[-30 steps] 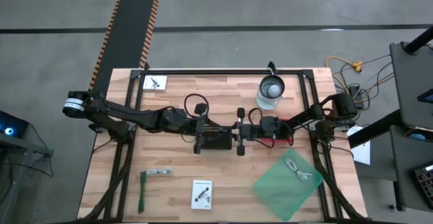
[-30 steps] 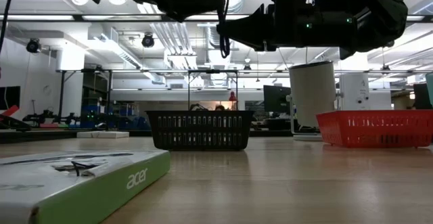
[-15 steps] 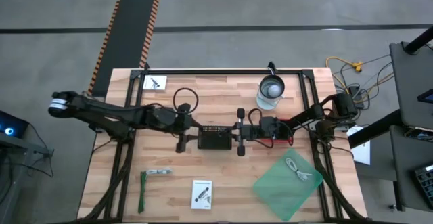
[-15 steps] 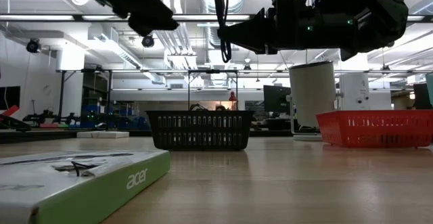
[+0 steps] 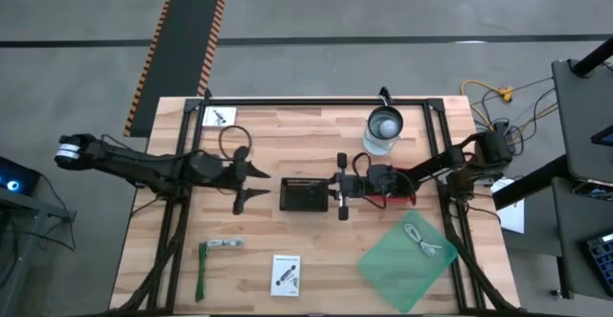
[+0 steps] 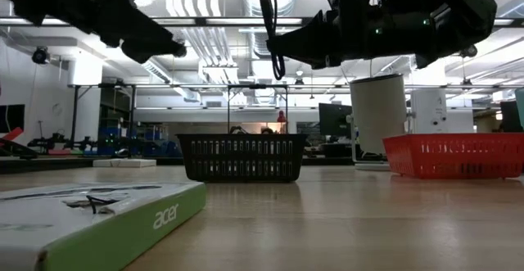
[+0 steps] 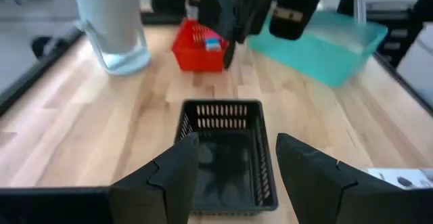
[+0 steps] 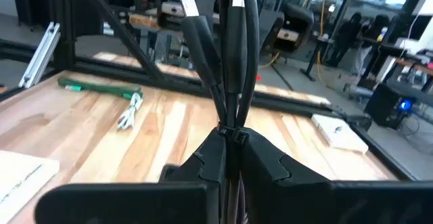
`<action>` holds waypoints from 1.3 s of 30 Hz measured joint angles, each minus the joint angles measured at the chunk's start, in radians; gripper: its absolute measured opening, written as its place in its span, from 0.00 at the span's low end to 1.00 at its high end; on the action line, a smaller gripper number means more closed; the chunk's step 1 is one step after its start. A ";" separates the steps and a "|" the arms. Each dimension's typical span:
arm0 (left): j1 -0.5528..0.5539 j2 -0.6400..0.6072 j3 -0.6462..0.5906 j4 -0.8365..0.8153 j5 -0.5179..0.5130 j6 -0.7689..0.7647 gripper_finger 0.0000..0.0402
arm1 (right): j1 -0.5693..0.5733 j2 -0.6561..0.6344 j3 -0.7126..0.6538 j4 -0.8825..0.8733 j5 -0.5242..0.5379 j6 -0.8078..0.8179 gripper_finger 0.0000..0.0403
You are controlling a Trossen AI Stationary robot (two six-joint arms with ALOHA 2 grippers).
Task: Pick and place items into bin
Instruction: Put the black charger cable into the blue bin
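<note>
The bin, a black slatted basket (image 5: 305,193), stands mid-table. My right gripper (image 5: 337,185) hangs level at the basket's right edge, shut on a black cable bundle (image 6: 270,25). My left gripper (image 5: 259,182) is open and holds nothing; it is left of the basket and points at it (image 7: 226,149). Near the front edge a green strip tool (image 5: 202,269), a small white cable (image 5: 225,244) and a white card (image 5: 285,273) lie flat. Another white card (image 5: 219,117) lies at the far left. A coiled white cable (image 5: 426,243) rests in a teal tub (image 5: 407,260). My right gripper pinches the black cable bundle (image 8: 230,126) between its two shut fingers, beside a tie that binds the strands. The fingers lie level, pointing toward the table's left. The bundle stands up past the fingertips with a plug end (image 8: 197,28), and hangs clear of the table.
A red basket (image 5: 395,191) sits under my right arm. A white pitcher (image 5: 384,128) stands behind it at the far side. The teal tub (image 7: 325,38) shows in front of them. A dark metal frame rail (image 5: 316,101) runs along the far edge. Bare wood lies between the basket and the front items.
My left gripper has drawn back from above the black basket toward the table's left edge, sinking slightly and rolling a little; its fingers stay open. My right gripper keeps still with the cable.
</note>
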 joint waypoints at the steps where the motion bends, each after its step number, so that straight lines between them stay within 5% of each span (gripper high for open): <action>1: 0.000 -0.020 -0.032 0.054 -0.002 -0.001 0.46 | 0.000 -0.012 -0.001 -0.022 0.000 0.005 0.06; 13: 0.000 -0.052 -0.335 0.724 -0.004 0.054 0.46 | 0.000 -0.209 0.000 -0.305 0.001 0.118 0.06; 26: -0.001 -0.004 -0.348 0.796 -0.004 0.087 0.46 | 0.000 -0.385 0.094 -0.739 0.001 0.227 0.06; 39: 0.000 0.002 -0.348 0.806 -0.004 0.089 0.46 | 0.000 -0.366 0.220 -1.040 0.078 0.359 0.06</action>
